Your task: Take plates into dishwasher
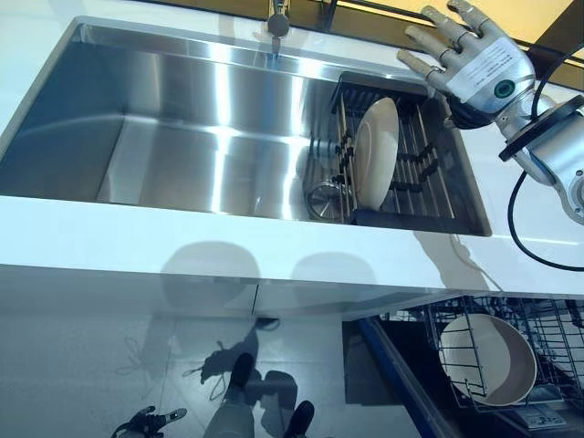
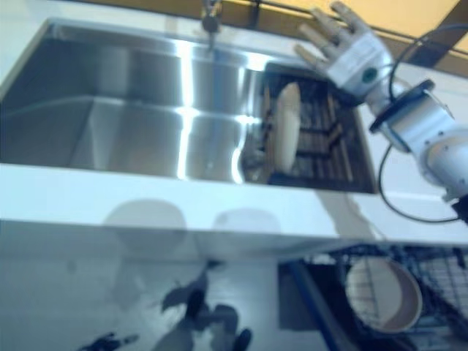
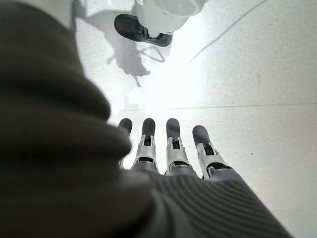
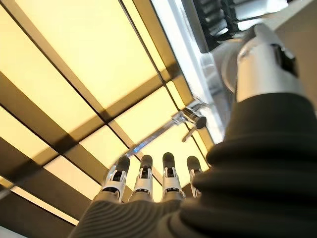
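— Where's the right hand (image 1: 479, 59)?
— Fingers spread, holding nothing, above the drying rack (image 1: 429, 173); a plate (image 1: 375, 152) stands on edge just below it.
— The left hand (image 3: 168, 153)?
— Straight-fingered, hanging over the floor (image 3: 247, 69). Another plate (image 1: 488, 359) sits in the dishwasher rack (image 1: 547, 338), well below.

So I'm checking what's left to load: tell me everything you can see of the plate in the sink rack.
The plate is round, plain cream, glossy like ceramic, with a shallow raised rim. It stands on edge, leaning slightly, slotted between the wires of the dark dish rack at the right end of the steel sink. Only the rack touches it. The right hand hovers open above the rack's far corner, not in contact with it.
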Tool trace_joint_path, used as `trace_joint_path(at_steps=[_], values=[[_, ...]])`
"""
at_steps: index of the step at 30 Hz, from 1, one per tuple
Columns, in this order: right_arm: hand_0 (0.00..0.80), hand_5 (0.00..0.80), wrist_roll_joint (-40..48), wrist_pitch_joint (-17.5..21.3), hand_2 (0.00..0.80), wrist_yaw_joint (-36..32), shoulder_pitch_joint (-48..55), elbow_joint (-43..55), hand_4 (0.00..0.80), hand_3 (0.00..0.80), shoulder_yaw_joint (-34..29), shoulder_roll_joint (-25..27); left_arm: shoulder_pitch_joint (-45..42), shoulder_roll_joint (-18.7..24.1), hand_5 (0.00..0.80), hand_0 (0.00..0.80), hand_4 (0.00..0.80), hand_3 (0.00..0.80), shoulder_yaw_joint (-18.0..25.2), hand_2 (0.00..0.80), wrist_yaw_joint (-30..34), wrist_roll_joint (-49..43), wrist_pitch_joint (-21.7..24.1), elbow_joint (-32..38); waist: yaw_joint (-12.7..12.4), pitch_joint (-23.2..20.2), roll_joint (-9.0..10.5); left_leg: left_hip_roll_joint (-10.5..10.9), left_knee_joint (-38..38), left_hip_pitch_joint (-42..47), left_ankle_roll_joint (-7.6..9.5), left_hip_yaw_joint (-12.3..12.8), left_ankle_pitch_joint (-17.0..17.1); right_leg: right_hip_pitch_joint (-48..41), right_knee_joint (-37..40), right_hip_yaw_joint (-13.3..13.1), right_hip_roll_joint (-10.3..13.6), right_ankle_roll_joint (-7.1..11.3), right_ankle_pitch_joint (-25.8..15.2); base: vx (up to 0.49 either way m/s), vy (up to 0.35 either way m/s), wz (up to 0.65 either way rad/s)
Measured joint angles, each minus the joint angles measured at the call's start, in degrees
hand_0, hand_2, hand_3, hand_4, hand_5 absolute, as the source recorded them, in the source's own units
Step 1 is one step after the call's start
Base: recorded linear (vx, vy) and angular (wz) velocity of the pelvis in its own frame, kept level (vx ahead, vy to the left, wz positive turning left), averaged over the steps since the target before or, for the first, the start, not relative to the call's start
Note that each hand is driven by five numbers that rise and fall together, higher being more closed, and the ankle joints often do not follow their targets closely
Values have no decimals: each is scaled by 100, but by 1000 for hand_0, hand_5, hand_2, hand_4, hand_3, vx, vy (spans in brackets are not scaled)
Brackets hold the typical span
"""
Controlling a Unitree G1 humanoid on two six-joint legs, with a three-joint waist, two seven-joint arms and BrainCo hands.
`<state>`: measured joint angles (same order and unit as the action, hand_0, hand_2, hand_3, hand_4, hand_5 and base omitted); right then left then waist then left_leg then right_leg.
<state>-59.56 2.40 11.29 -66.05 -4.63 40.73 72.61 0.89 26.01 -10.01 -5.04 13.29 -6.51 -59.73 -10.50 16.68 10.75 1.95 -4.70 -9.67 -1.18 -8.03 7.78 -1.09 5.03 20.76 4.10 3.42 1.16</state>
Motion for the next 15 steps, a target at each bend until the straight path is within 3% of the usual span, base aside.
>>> trace_joint_path(at_steps=[15], values=[[0,0,-276,302,0,1,-1,-8,0,0,4,-23,-1,0,0,0,0,0,1,0,1,-8,113,-20,3,16,37,-5,2,95,1,22,6,-86,8,-14,3,-2,-1,0,0,0]])
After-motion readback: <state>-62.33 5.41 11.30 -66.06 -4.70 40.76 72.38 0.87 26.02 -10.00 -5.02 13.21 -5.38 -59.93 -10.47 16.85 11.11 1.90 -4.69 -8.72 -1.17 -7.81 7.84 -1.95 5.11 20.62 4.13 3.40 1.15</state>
